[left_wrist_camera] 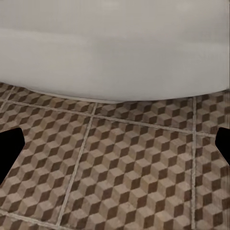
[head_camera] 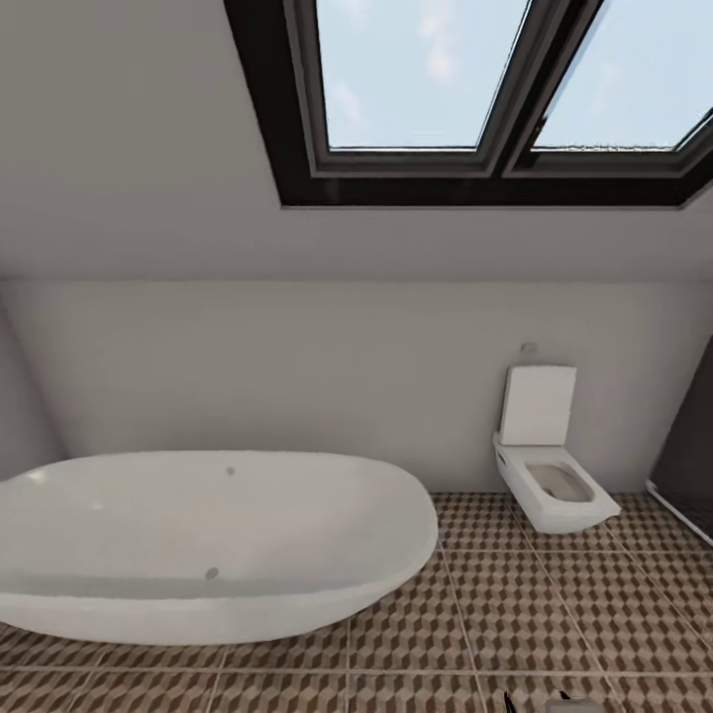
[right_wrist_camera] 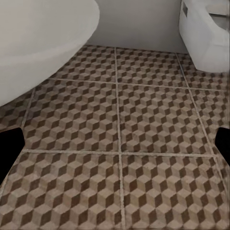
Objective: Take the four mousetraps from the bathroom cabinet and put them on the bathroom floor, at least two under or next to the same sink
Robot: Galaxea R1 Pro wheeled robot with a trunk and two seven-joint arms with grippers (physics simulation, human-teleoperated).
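Black fingertips (left_wrist_camera: pixel 9 148) spread | both end effectors open, empty | bathroom floor (right_wrist_camera: pixel 120 120) below

Bathroom floor (head_camera: pixel 555 614) is showing large square tiles with brown, beige and grey cube print, pale grout lines between. It is lying flat, running up to the white wall.

Black fingertips (left_wrist_camera: pixel 10 151), flat and angular.

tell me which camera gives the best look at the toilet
The head view: the whole wall-hung toilet shows, lid up, right of the bathtub. The right wrist view catches just part of its bowl at the frame's corner.
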